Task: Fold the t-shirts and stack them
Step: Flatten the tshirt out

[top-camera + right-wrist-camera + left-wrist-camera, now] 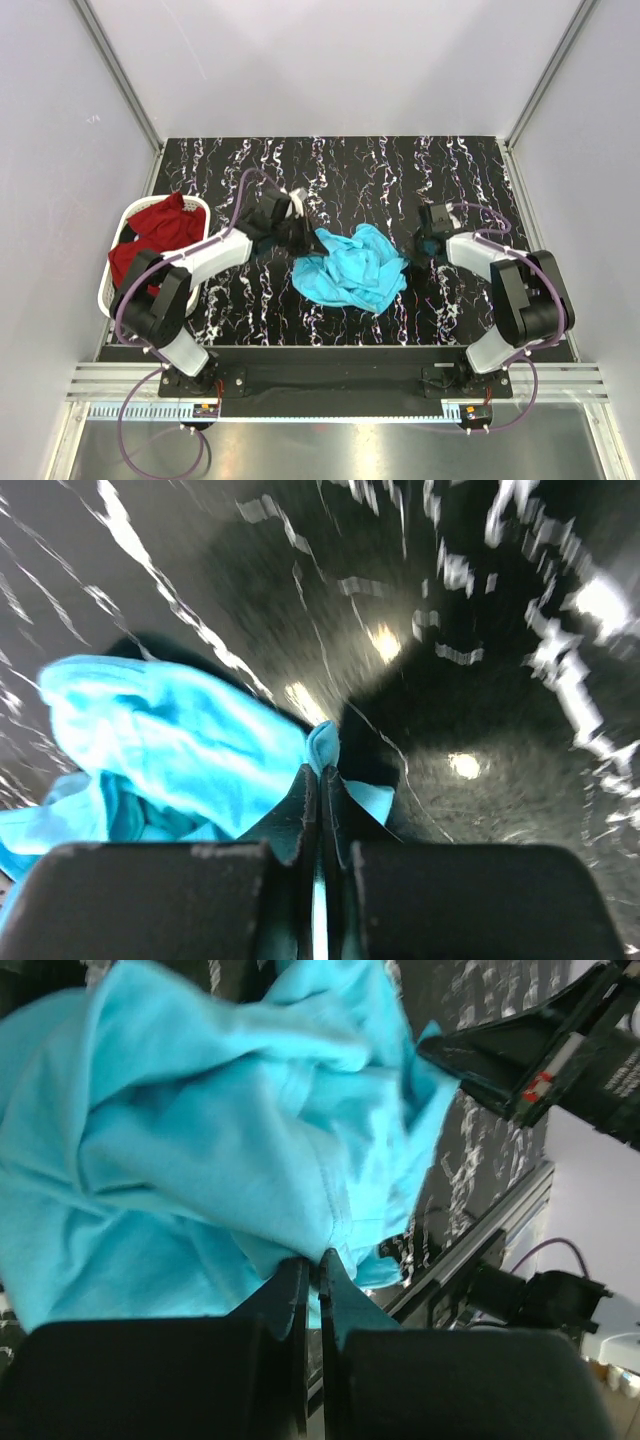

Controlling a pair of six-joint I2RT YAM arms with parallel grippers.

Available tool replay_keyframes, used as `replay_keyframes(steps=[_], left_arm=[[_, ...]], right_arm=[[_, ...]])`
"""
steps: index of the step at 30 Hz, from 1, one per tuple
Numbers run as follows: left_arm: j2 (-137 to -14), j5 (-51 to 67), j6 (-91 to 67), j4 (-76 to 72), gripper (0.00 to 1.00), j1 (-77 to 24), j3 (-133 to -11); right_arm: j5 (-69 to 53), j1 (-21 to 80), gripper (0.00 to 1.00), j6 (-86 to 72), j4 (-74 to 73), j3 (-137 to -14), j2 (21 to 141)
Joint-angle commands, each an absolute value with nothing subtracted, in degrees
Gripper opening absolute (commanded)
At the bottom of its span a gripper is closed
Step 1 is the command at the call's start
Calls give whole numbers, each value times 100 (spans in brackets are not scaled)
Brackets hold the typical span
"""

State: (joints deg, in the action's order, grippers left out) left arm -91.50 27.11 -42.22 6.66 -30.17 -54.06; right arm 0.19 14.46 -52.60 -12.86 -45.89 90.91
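Note:
A turquoise t-shirt lies crumpled in the middle of the black marbled table. My left gripper is at its upper left edge, shut on a fold of the cloth, as the left wrist view shows at the fingertips. My right gripper is at the shirt's right edge, shut on a pinch of turquoise fabric between its tips. A dark red t-shirt sits bunched in the white laundry basket at the left.
The basket stands at the table's left edge beside the left arm. White walls with metal rails enclose the table on three sides. The right arm's body shows beyond the shirt in the left wrist view.

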Motion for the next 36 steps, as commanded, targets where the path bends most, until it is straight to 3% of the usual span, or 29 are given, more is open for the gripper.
replay_keyframes(steps=[1,5,9,12,17,18,20,28,32,36], left_arm=[[-9088,2576,-4009,1298,0,-3006,-6552],[-8772,2154,-3859,2038,0,-2988,-7583],[-8053,1531,-3762,2346,0,-2988,-7814],[-7437,1345,-3779,2347,0,-2988,-7209],[-6751,1476,-3920,2128,9,-2988,-5610],[-6689,1546,-3937,2066,13,-2988,-5381],[-6566,1591,-3973,2013,35,-2997,-4836],[-6336,1169,-3885,2074,68,-2988,-4262],[-6942,905,-3569,2206,69,-2997,-4666],[-7707,740,-2886,2320,60,-3268,-5587]], right_arm=[[122,1152,0,-4827,-1676,-5272,8685],[790,1125,0,-4229,-2486,-6045,7598],[1589,1125,0,-3912,-2944,-6355,6418],[1583,1125,0,-3876,-3111,-6084,5732],[986,1116,0,-4218,-3252,-4978,5019],[793,1125,0,-4297,-3235,-4801,4932],[625,1125,0,-4543,-3226,-4353,4739],[580,1125,0,-4966,-3278,-3744,4246],[528,1125,0,-4940,-3287,-3692,4131],[422,1125,0,-4965,-3208,-3542,4026]])
